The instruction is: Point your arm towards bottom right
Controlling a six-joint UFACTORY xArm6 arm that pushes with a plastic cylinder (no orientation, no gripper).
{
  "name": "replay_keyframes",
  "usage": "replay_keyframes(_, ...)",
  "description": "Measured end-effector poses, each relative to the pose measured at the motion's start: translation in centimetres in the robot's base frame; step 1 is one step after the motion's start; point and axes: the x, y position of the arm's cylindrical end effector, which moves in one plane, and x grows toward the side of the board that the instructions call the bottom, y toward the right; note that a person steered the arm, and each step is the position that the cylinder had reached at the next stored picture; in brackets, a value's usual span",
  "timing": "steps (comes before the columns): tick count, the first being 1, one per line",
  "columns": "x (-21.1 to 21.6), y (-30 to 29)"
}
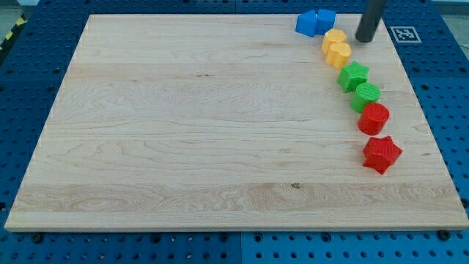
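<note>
Tip (pixel 364 39) of dark rod (pixel 371 20): planted near the board's top right corner, bare, touching no block, nothing held. Just to the tip's left, two yellow blocks: a rounded one (pixel 334 37) and a second (pixel 339 53) touching it below. Further left and slightly up, two blue blocks pressed together, a larger one (pixel 308 23) and a cube-like one (pixel 325 19). Below the tip, a curving line down the view's right side: green star (pixel 353 75), then green rounded block (pixel 367 95), then red cylinder-like block (pixel 374 118), then red star (pixel 381 153), well apart from the tip. Wooden board (pixel 190 132) bare to the far left. White marker tag (pixel 404 34) just right of the tip, off the board on blue pegboard (pixel 447 88).
</note>
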Motion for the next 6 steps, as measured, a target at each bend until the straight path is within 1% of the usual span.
replay_keyframes(3, 16.1, 2.6)
replay_keyframes(5, 30.5, 2.5)
replay_keyframes(6, 34.2, -0.8)
